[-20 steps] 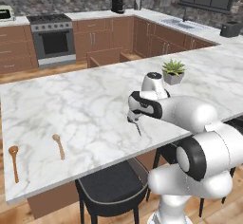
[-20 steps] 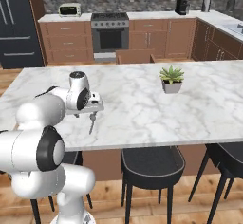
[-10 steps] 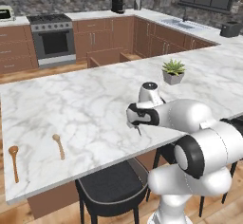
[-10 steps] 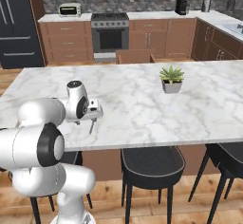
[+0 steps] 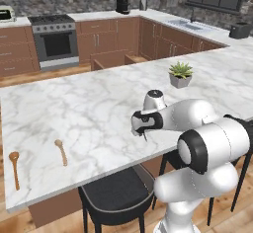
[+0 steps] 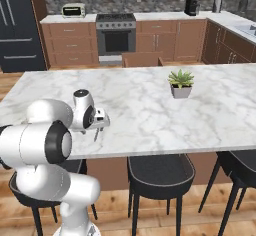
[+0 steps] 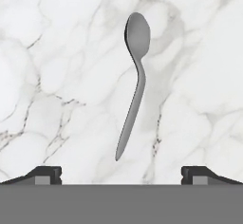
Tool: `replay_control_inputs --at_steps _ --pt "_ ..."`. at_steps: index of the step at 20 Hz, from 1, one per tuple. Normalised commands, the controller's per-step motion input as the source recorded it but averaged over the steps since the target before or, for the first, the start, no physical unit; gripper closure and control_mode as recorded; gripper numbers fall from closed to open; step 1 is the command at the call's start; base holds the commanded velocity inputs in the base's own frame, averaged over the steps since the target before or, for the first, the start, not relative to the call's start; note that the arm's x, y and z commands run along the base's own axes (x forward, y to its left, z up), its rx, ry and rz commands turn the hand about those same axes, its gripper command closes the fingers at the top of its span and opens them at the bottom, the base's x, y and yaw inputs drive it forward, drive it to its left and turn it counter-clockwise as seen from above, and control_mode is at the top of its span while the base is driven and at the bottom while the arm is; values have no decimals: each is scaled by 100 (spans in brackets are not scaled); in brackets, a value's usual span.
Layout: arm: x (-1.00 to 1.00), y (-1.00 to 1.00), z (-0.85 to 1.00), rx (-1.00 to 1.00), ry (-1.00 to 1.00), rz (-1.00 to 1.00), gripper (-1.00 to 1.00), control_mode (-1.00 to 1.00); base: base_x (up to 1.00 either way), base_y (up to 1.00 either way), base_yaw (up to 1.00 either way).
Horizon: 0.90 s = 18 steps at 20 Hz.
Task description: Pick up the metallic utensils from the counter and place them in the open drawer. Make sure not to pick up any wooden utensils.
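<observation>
Spread hand [image 7: 121,174] poised above a grey metal spoon [image 7: 134,80] on bare marble tabletop [image 5: 89,108]. Two wooden spoons [image 5: 61,151] well left of it; potted plant [image 5: 180,74] beyond.

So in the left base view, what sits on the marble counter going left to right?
Wooden spoon → second wooden spoon → end effector over the counter → potted plant.

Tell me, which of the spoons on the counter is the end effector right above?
The grey metal spoon, lying between the open end effector's fingertips. The two wooden spoons lie far off at the counter's other end.
</observation>
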Motion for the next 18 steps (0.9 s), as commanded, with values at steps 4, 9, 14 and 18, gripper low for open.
replay_control_inputs --at_steps 4,9,14,18 --pt "26 0 -5 4 1 0 -100 -100 0 0 0" --pt "15 0 -16 0 3 0 -100 -100 0 0 0" --pt "1 0 -25 0 0 0 -100 -100 0 0 0" --pt "8 0 -27 0 0 0 -100 -100 0 0 0"
